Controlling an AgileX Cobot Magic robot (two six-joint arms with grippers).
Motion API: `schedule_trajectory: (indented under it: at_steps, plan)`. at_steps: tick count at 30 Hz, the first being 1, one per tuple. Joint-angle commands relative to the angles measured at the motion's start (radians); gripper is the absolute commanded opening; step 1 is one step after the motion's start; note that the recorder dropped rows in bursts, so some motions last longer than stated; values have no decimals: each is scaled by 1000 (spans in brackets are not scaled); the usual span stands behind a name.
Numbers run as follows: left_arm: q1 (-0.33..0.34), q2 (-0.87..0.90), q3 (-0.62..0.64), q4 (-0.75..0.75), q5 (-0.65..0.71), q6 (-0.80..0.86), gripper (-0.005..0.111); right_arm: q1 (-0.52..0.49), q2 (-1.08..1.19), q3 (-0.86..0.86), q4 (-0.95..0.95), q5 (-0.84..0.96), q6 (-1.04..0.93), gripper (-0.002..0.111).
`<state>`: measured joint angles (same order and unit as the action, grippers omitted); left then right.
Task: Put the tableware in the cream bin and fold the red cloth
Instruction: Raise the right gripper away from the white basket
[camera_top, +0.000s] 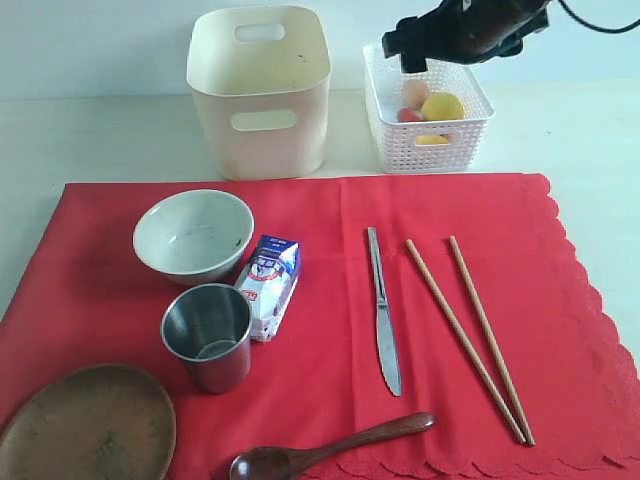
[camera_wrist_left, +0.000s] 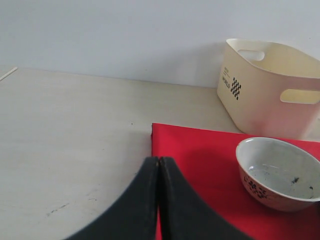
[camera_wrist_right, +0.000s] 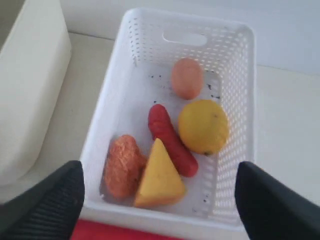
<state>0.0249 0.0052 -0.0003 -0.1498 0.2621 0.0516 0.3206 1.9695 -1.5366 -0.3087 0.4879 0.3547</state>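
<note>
Right tool (camera_wrist_right: 159, 167): released, jaws spread wide, nothing between them, hanging over the white lattice basket (camera_wrist_right: 240, 100). In the basket: egg (camera_wrist_right: 187, 78), lemon (camera_wrist_right: 204, 126), red sausage (camera_wrist_right: 170, 137), cheese wedge (camera_wrist_right: 157, 175), orange-brown sausage (camera_wrist_right: 122, 166).

Left tool (camera_wrist_left: 158, 160): clenched, fingers pressed together, empty, in the air off to the left, away from the bowl (camera_top: 192, 233).

Cream bin (camera_top: 260, 100) stands upright on the bench (camera_top: 100, 140), just beside the basket, behind the cloth; I can't see inside it.

The cloth lies flat and unfolded. On it:
- the bowl
- steel cup (camera_top: 207, 333)
- milk carton (camera_top: 270, 283), lying to the right of the bowl and cup and touching the cup
- knife (camera_top: 382, 310)
- two chopsticks (camera_top: 462, 335), side by side
- spoon (camera_top: 330, 450), at the near edge
- wooden plate (camera_top: 90, 425), at the near left corner
</note>
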Motion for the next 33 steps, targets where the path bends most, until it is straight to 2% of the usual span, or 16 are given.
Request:
schedule_trajectory:
  at_steps: [1, 3, 9, 14, 19, 26, 33]
  plan:
    - [-6, -5, 0, 6, -8, 0, 3, -5, -99, -10, -9, 165, -74, 77]
    - [-6, -5, 0, 6, -8, 0, 3, -5, -136, -10, 3, 229, -96, 71]
    - [-6, -5, 0, 6, -8, 0, 3, -5, -255, -3, 50, 374, -103, 40]
    - [-6, -5, 0, 6, -8, 0, 3, -5, -360, -3, 171, 410, -177, 17]
    - [-6, -5, 0, 6, -8, 0, 3, -5, -452, -3, 279, 421, -201, 2]
    - [-6, -5, 0, 6, -8, 0, 3, -5, -516, -3, 383, 454, -266, 0]
    - [-6, -5, 0, 6, -8, 0, 3, -5, -526, -3, 388, 476, -268, 0]
